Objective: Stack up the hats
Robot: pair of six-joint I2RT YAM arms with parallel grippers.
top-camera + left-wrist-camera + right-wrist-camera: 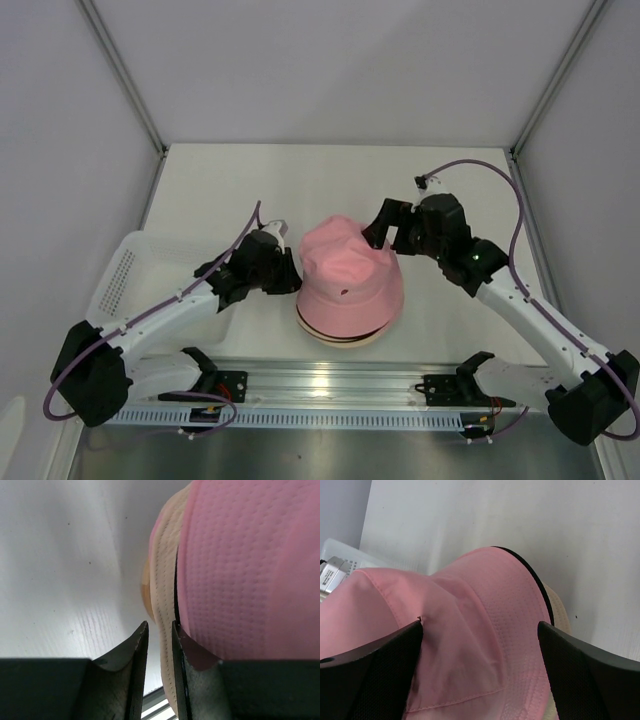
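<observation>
The pink hat point(350, 275) sits on top of the stack at mid-table point(470, 200), with the cream hat point(162, 580) under it. My left gripper point(160, 625) is at the cream brim, jaws almost together; I can't tell if they pinch it. My right gripper point(480, 624) straddles the pink crown, jaws wide apart.

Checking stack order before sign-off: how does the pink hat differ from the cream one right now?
Position: the pink hat sits on top, crown showing; the cream hat lies under it, only its brim edge peeking out. Grippers: the right gripper straddles the pink hat's crown, jaws wide open; the left gripper, nearly closed, sits at the cream hat's brim edge. Shared: both are soft stitched fabric, in one stack.
</observation>
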